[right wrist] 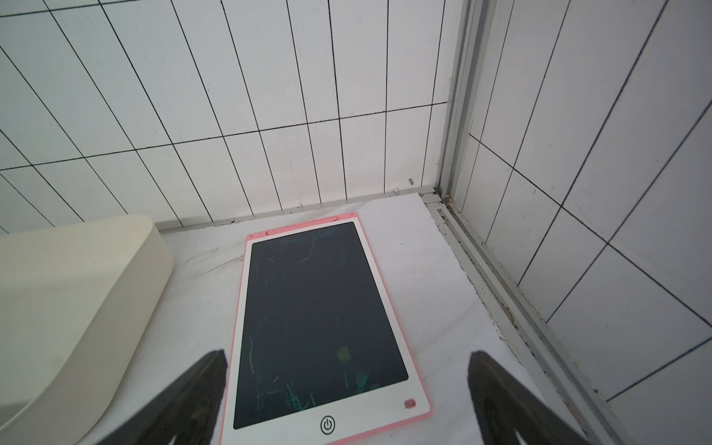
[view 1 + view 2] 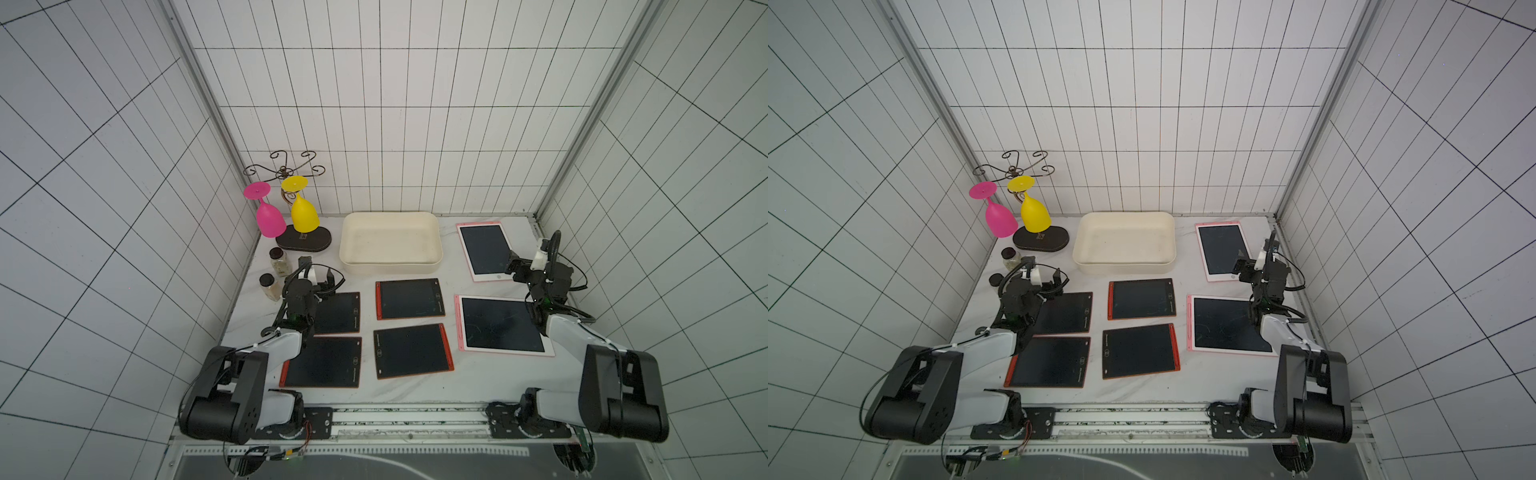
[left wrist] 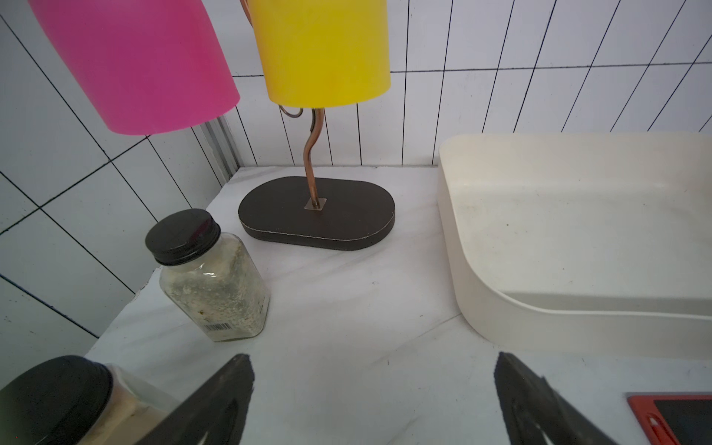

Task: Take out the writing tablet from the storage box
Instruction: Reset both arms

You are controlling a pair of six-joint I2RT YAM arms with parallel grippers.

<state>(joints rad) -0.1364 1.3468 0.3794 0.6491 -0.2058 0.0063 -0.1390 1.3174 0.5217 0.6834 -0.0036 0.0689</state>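
Storage box [image 2: 390, 266] sits at the upper middle of both top views, against the back wall. Its floor is bare and there is no tablet inside. The left wrist view [image 3: 578, 231] also shows a clean cream interior.

All six tablets lie flat on the table, outside the box:
- Four red-framed tablets [image 2: 409, 299] [image 2: 411, 351] [image 2: 338, 311] [image 2: 322, 361] form a block below the box.
- The upper pink tablet [image 2: 486, 251] lies just right of the box.
- The lower pink tablet [image 2: 500, 324] lies below the upper one.

Left gripper [image 2: 318, 269]: jaws wide, nothing between them. It hangs left of centre, beside two spice jars [image 2: 278, 262]. In its wrist view [image 3: 371, 364] only bare tabletop lies between the fingers.

Right gripper [image 2: 517, 266]: jaws wide, holding nothing. It hangs at the near end of the upper pink tablet. In its wrist view [image 1: 346, 358] that end of the tablet lies between the fingers. I can't tell whether a finger touches the frame.

My read is that the removal is done, since nothing is left in the box to lift out.

Next move, as I judge it: pull both arms back toward the bottom of the frame. The right gripper should go straight up first so a fingertip doesn't drag the pink tablet. The left should stay clear of the jars and the goblet stand [image 2: 303, 241].
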